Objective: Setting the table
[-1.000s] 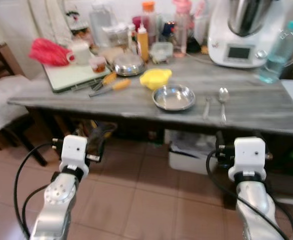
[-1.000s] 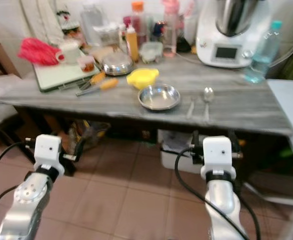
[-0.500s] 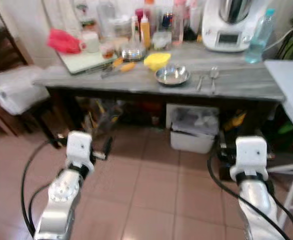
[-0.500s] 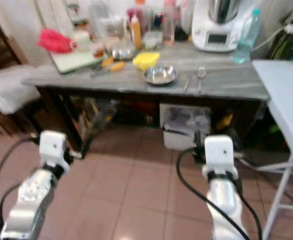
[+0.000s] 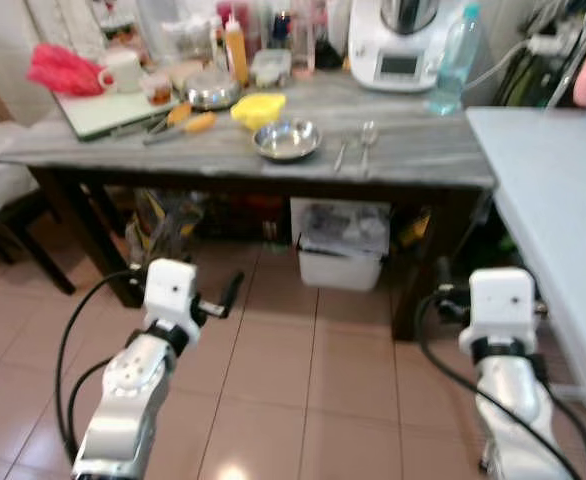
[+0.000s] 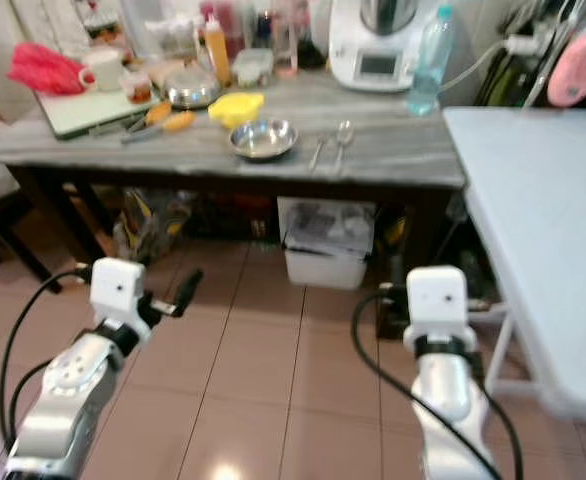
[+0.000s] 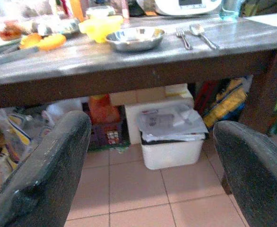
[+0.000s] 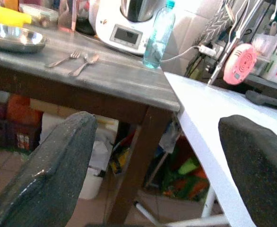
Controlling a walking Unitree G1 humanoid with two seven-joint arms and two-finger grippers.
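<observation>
Grey wooden table (image 5: 413, 160) spanning the upper half of the head views, with a white table (image 5: 553, 200) adjoining it along the right edge of the frame and tiled floor (image 5: 303, 380) across the lower half. White kitchen machine (image 5: 393, 45) at top centre, a clear water bottle (image 5: 451, 60) just to its right. Green cutting board (image 5: 98, 110) at upper left, carrying a white mug (image 5: 123, 72) beside a red cloth (image 5: 61, 68). White bin (image 5: 343, 245) under the table, centre frame. Steel bowl (image 5: 286, 139) near the table's front edge, upper centre, with a yellow object (image 5: 255, 108) just behind it. Fork (image 5: 340, 155) and spoon (image 5: 367, 140) lying side by side to the right of the bowl, close together; whether they touch cannot be told. Left gripper (image 7: 148, 179) at lower left and right gripper (image 8: 155, 175) at lower right, both held a little above table height in front of the table, well apart from the tableware; each has its fingers (image 7: 48, 175) spread wide and holds nothing.
</observation>
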